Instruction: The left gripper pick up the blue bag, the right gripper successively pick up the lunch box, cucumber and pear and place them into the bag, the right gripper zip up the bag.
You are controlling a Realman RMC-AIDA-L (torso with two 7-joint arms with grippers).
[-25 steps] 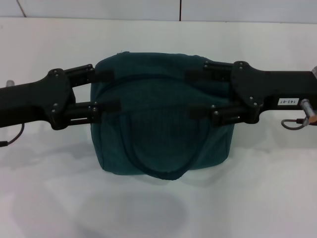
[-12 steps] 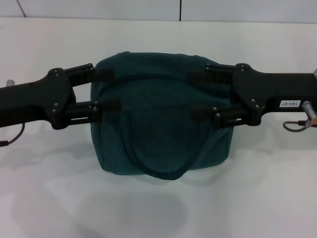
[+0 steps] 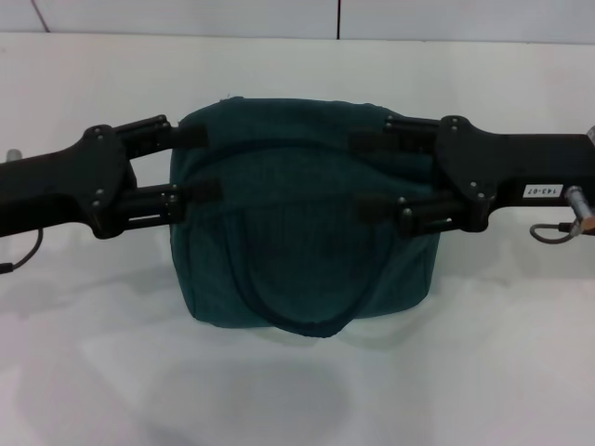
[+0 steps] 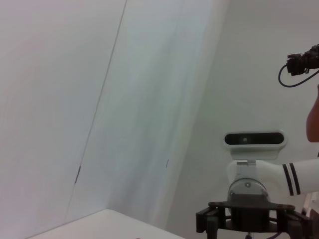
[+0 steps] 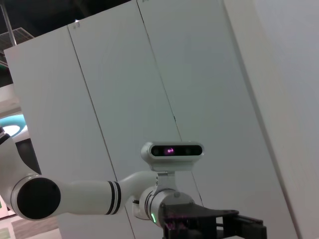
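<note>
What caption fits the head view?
Left gripper and right gripper, both open, flank a dark teal bag on a white table.

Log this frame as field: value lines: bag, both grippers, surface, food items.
bag: dark teal bag, zipper looks shut, handle loop draped down its front
left gripper: over the bag's left side, fingers spread, tips above the fabric
right gripper: over the bag's right side, fingers spread, tips above the fabric
surface: white table, bag resting on it
lunch box, cucumber, pear: none visible outside the bag
wrist views: show only wall panels and the opposite arm
</note>
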